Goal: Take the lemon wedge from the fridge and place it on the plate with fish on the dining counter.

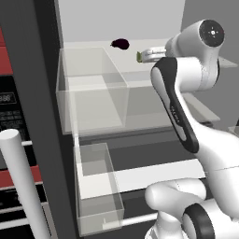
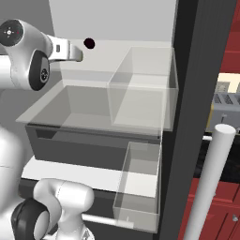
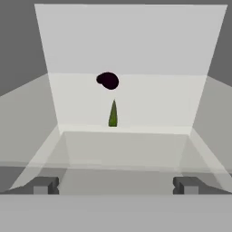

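The fridge (image 1: pixel 116 28) stands open, its white shelf across the upper middle of the left base view. On that shelf the lemon wedge (image 3: pixel 113 115) sits upright at the centre of the hand view, just in front of a dark roundish lump (image 3: pixel 108 80), the two apart. The tool (image 3: pixel 113 185) hangs short of the wedge with its fingertips (image 3: pixel 44 186) spread wide at the bottom corners, gripping nothing. Clear bins (image 1: pixel 93 88) sit below the shelf.
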Controlling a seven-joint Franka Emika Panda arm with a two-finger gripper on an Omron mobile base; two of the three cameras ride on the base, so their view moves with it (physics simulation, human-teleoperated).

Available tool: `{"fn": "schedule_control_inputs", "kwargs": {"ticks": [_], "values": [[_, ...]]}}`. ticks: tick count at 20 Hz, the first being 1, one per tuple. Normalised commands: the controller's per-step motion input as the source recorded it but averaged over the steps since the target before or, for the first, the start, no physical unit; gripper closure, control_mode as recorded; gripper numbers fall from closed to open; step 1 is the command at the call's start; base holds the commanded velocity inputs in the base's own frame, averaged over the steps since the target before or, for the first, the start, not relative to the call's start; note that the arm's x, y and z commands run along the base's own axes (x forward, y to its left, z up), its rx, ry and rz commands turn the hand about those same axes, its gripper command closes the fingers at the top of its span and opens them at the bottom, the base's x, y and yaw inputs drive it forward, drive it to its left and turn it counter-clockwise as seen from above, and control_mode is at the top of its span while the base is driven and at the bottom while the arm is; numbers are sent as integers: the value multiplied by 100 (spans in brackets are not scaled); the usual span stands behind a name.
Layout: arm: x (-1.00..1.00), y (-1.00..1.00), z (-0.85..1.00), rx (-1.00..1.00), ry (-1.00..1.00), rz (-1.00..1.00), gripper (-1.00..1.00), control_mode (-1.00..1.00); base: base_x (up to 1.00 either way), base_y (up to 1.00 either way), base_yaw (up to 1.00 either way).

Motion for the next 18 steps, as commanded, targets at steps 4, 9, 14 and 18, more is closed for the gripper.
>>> {"fn": "schedule_control_inputs", "kwargs": {"ticks": [4,9,14,18], "values": [[57,22,-4,0,3,0,-100,-100,0,0,0],[44,4,-27,0,7,0,-100,-100,0,0,0],[74,0,-15,0,0,0,-100,-100,0,0,0],[67,0,-19,0,2,0,-100,-100,0,0,0]]}}
